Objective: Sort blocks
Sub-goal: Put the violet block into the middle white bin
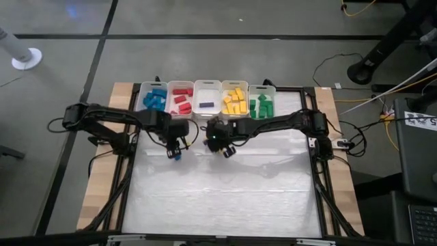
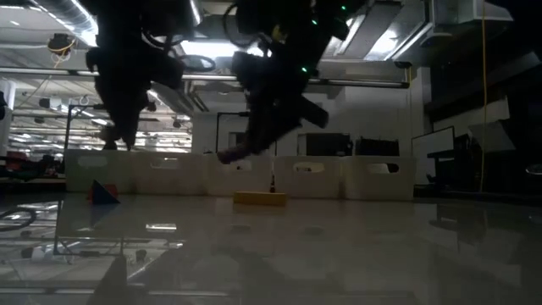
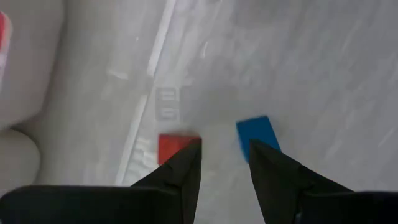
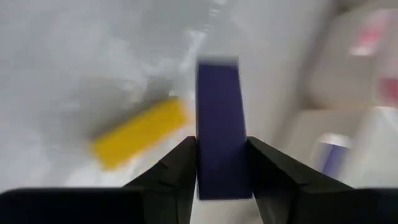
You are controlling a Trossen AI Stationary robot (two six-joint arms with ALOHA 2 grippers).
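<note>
Two dark jointed arms, black tapered pincer fingers [image 3: 180,171], small green lights.

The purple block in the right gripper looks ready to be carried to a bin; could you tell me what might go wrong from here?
1. The purple block sticks out well beyond the right gripper, so it could twist or slip on the way to the bins.
2. The left gripper stands open with a red block and a blue block at its tips; it may nudge one or catch both.
</note>
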